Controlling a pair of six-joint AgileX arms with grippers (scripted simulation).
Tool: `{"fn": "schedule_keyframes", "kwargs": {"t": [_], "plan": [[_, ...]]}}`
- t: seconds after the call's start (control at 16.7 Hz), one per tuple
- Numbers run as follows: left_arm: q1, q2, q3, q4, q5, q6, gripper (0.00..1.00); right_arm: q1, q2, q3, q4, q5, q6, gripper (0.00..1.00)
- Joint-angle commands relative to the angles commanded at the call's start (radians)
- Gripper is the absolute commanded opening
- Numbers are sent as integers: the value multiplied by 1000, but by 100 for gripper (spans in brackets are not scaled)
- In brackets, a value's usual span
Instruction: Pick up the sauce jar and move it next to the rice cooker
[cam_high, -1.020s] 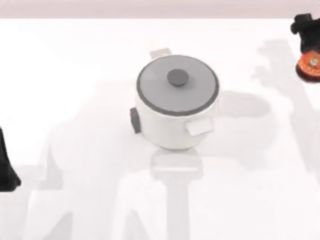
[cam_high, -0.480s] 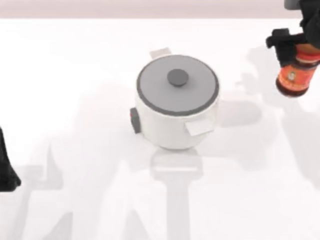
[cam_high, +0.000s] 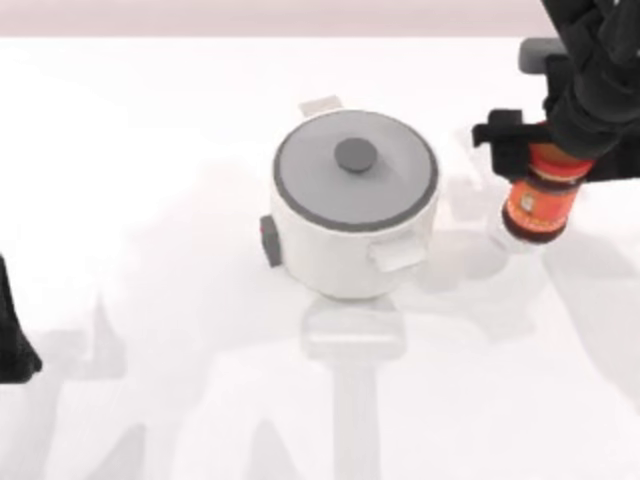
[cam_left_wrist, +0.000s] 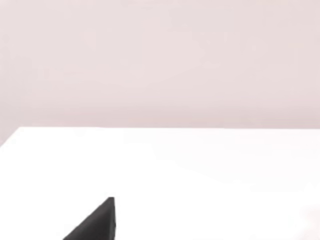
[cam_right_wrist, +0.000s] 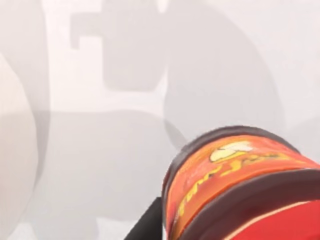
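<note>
The rice cooker (cam_high: 352, 205), white with a grey lid and knob, stands at the table's middle. To its right my right gripper (cam_high: 545, 150) is shut on the sauce jar (cam_high: 538, 205), gripping it near the lid. The dark jar with its orange-red label hangs tilted above the table, a short gap from the cooker. In the right wrist view the jar (cam_right_wrist: 240, 185) fills the near corner, with one dark finger (cam_right_wrist: 147, 227) beside it. My left arm (cam_high: 12, 340) is parked at the left edge; in its own view only a dark fingertip (cam_left_wrist: 97, 222) shows.
The cooker's white handles (cam_high: 398, 253) stick out toward the front right and the back. Its dark panel (cam_high: 269, 240) faces the left front. The jar's shadow (cam_high: 460, 250) lies on the white table right of the cooker.
My right arm has carried the jar from the table's far right corner leftward and forward, close to the cooker's right side. The left arm has not moved.
</note>
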Motion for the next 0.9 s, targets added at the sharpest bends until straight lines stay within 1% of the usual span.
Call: {"fn": "schedule_keyframes", "kwargs": {"t": [0.24, 0.6, 0.84, 0.9], "plan": [[0, 0, 0, 0, 0, 0, 100, -2, 12, -8, 15, -4, -2, 0], [0, 0, 0, 0, 0, 0, 100, -4, 74, -89, 164, 0, -2, 0], [0, 0, 0, 0, 0, 0, 100, -4, 77, -92, 170, 0, -2, 0], [0, 0, 0, 0, 0, 0, 100, -4, 77, -92, 170, 0, -2, 8]]}}
